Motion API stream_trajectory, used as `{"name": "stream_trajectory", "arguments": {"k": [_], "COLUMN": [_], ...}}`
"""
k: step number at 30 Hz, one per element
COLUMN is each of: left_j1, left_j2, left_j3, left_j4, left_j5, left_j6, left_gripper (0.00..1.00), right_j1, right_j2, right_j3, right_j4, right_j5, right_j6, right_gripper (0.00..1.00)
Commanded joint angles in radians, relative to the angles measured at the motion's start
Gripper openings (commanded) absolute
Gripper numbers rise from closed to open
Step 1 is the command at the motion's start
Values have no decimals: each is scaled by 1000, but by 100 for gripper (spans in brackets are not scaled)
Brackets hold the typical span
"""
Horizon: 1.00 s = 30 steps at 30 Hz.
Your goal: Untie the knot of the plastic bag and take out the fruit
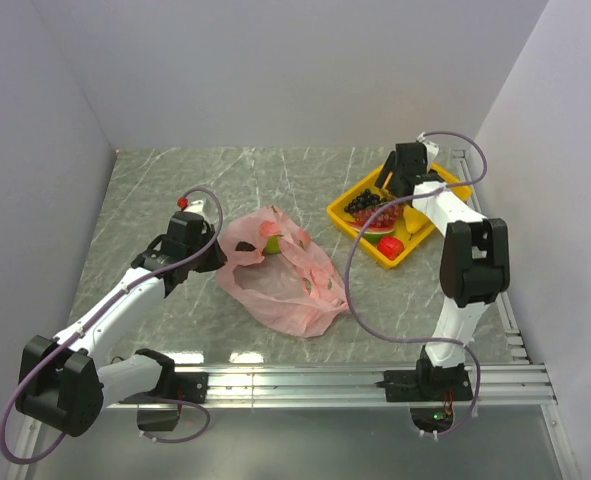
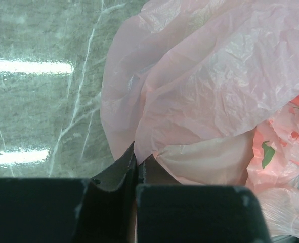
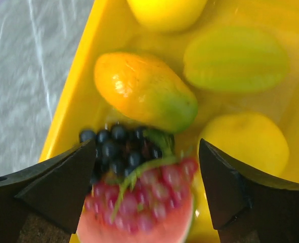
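The pink plastic bag (image 1: 285, 275) lies crumpled in the middle of the table, its mouth gaping upward. A green fruit (image 1: 272, 244) shows inside it. No knot shows in any view. My left gripper (image 1: 215, 260) is at the bag's left edge. In the left wrist view its jaws are shut on a fold of the plastic bag (image 2: 200, 101). My right gripper (image 3: 146, 147) hangs open over the yellow tray (image 3: 73, 101), holding nothing. Below it lie an orange-green mango-like fruit (image 3: 144, 91), a yellow round fruit (image 3: 248, 142) and a ribbed green fruit (image 3: 235, 58).
The yellow tray (image 1: 340, 213) stands at the back right. It also holds black grapes (image 3: 114, 149), red grapes (image 3: 149, 197), a watermelon slice (image 3: 134, 230) and a small red fruit (image 1: 391, 247). Grey walls close in on three sides. An aluminium rail (image 1: 305, 380) runs along the near edge.
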Motion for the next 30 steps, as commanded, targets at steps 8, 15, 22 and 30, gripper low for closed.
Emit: {"name": "stream_trajectory", "arguments": {"k": [8,15,22,30], "left_j1": [-43,-368,-480,-457], "left_j2": [-79,-116,-46,-62], "left_j3": [116,254,124,33], "left_j4": [1,-63,-64,-116], "left_j5": [-67,-270,-352,-451], "left_j6": [130,136,11,-246], "left_gripper": [1,1,0,1], "right_j1": [227,347,411,567], "right_j2": [-465,-714,-820,-854], "right_j3": [-311,-496,-575,-584], "right_j4": [139,236,234,207], "right_j5": [-77,-187,-247,-377], "right_j6": [-122,-183,-281,-362], "right_gripper": [88,84,84,79]}}
